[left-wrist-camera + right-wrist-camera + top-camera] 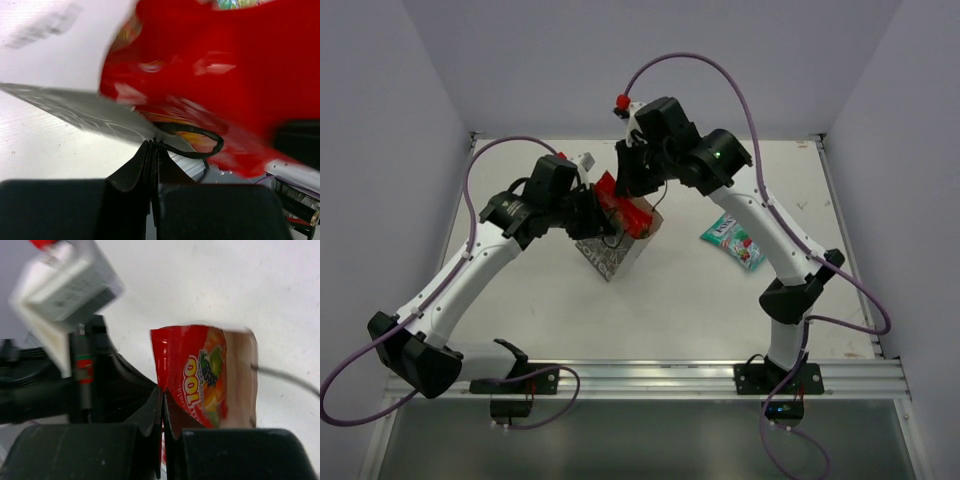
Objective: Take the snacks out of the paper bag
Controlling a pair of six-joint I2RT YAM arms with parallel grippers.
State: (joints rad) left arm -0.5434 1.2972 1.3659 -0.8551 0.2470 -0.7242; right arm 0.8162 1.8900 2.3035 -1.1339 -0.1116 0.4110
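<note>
The paper bag [607,254] stands at the middle of the table. My left gripper [594,217] is shut on its black loop handle [200,142]. A bright red snack [625,208] sticks up out of the bag's mouth. My right gripper [628,184] is shut on that packet's edge from above. The right wrist view shows the red snack [197,375] with fruit print caught between the fingers, the beige bag [243,380] behind it. A teal snack [733,240] lies flat on the table to the right. The red snack [225,75] fills the left wrist view.
The two wrists are close together over the bag, and the left arm's wrist camera box [60,290] shows in the right wrist view. Purple cables loop above both arms. Grey walls enclose the white table [670,310] on three sides.
</note>
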